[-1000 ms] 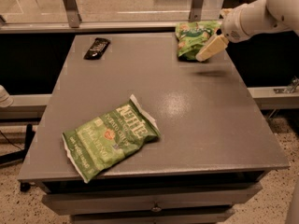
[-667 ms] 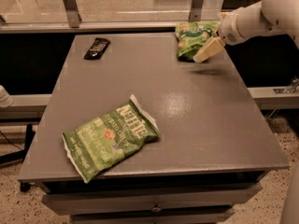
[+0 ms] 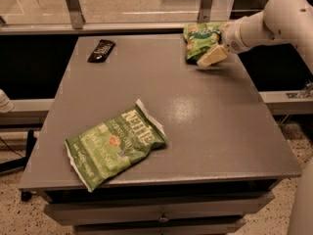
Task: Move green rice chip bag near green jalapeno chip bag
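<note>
Pincer (image 3: 207, 58) sits at the far right corner of the tabletop (image 3: 205, 126), closing on the green rice chip bag (image 3: 201, 37). One pale, wedge-shaped finger (image 3: 213, 56) reaches across the bag's lower front, and the other is hidden behind it. The bag is small, puffy and bright green, with crinkled glossy film. It stands roughly on end, its broad face turned toward the camera.

Well apart from it, at the near left, the green jalapeno chip bag (image 3: 116, 146) lies flat, face up. Its long axis runs diagonally from the near left corner toward the far right. It is olive green with white lettering and white crimped ends. A small black packet (image 3: 101, 50) lies at the far left of the smooth grey surface.
</note>
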Tool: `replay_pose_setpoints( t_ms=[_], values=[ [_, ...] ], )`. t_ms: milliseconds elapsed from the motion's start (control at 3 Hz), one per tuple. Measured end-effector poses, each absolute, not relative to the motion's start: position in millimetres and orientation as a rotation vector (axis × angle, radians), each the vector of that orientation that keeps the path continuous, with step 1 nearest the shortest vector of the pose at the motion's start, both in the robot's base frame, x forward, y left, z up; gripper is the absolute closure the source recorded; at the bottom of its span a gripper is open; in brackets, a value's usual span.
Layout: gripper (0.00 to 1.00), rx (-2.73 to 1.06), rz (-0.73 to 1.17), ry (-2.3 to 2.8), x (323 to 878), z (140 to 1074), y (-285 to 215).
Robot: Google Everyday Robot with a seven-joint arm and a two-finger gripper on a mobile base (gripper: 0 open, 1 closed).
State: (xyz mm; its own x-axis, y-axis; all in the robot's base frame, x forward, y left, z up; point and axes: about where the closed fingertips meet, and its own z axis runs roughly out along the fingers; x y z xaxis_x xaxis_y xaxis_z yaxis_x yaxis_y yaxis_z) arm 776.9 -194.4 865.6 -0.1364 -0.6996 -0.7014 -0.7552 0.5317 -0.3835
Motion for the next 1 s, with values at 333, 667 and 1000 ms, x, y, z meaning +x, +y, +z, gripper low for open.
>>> replay_pose_setpoints(
  t_ms=[333, 667, 1000],
  values=[
    [0.41, -1.189, 0.085, 1.873, 777, 860, -192],
    [0.64, -1.194, 0.087, 1.873, 774, 863, -191],
    [0.87, -1.223, 0.096, 1.86, 762, 870, -186]
  ],
)
